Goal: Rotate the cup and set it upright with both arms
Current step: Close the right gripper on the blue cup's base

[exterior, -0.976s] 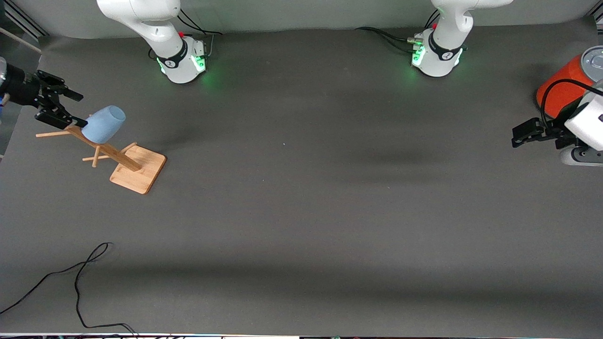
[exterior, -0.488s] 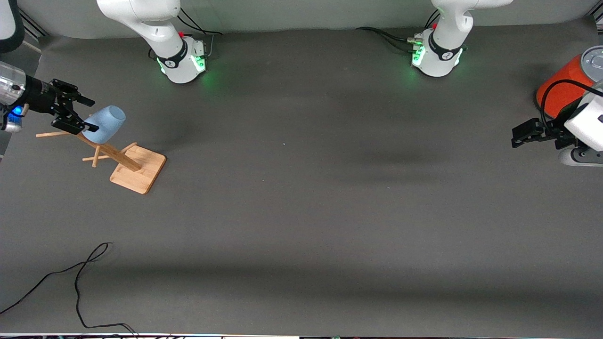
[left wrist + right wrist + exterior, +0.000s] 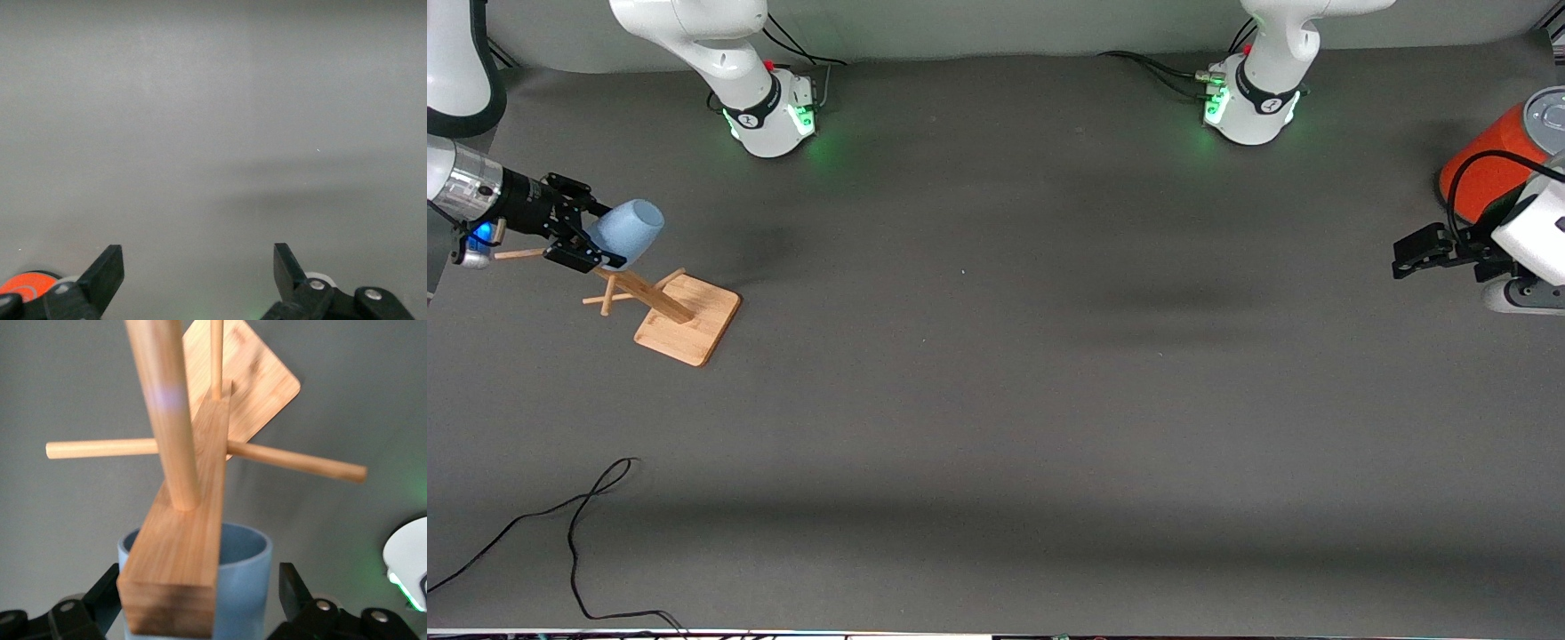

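With our right claw (image 3: 591, 242) spread wide around the small pale-blue plastic cup (image 3: 628, 233) hanging on the wooden peg rack (image 3: 665, 307), we are risking toppling the rack, while our open left claw (image 3: 1416, 252) is waiting over the worktop (image 3: 996, 373).

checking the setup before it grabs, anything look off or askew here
Nothing is spilled or damaged. The odd thing is the cup: it hangs on a side peg near the top of the wooden peg rack, not on the table. The right gripper is open around its rim. The left gripper waits open beside the orange can.
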### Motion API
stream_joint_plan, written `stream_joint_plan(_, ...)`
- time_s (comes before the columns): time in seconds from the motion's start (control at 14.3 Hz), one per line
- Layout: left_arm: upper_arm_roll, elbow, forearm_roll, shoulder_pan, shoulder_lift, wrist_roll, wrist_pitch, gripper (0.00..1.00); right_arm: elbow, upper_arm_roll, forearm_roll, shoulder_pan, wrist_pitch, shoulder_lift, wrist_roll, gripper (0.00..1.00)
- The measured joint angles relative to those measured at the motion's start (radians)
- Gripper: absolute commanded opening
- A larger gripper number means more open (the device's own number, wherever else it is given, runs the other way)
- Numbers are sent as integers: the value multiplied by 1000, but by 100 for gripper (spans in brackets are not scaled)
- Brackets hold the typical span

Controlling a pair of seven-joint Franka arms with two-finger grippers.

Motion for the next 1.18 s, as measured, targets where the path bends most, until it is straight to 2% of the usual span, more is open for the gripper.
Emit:
stream_joint_plan(0.42,0,0,0,0,0,0,0,100,0,0,24,1,-4,6,-6,100)
stream_joint_plan(0.49,0,0,0,0,1,0,0,100,0,0,29,1,-7,6,-6,97)
stream_joint_plan(0.77,0,0,0,0,1,0,0,100,0,0,38,1,-31,4,-8,74)
stream_joint_plan(0.84,0,0,0,0,1,0,0,100,1,0,38,1,-37,3,-8,72)
stream_joint_plan(1.18,0,0,0,0,1,0,0,100,3,0,39,1,-57,-6,-9,71)
